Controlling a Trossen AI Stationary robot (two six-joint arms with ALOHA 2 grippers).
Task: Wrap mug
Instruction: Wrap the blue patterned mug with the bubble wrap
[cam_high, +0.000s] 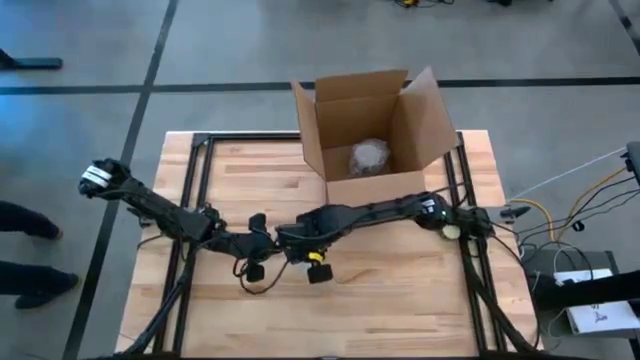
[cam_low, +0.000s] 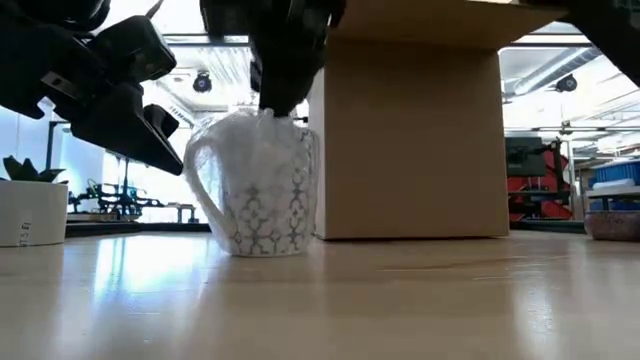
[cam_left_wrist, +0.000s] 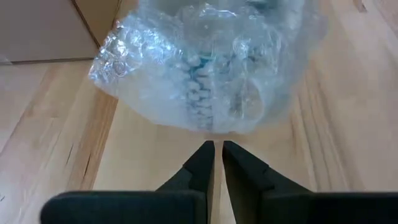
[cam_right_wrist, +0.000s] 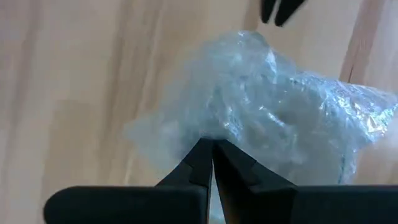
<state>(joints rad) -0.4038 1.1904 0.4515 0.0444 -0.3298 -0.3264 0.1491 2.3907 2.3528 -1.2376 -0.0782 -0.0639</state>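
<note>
Wrapped mug (cam_low: 262, 190) before box (cam_low: 410, 135)

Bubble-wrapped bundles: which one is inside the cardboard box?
The small bubble-wrapped bundle sitting in the open brown cardboard box. The other, a patterned mug in bubble wrap, stands on the wooden table outside.

From above, we cannot see the mug: both arms cross over the spot where it stands, and the right gripper (cam_high: 290, 240) covers it. At table height the box (cam_low: 410, 130) loses its top to the picture's edge, and its lower left corner sits behind the mug (cam_low: 262, 190). Bubble wrap (cam_left_wrist: 205, 68) blurs the mug's pattern in the left wrist view, where its upper part is cut off. A pale bundle inside the box (cam_high: 368, 157) is too small for us to identify. A person (cam_high: 25, 250) at the left edge shows only in part.
</note>
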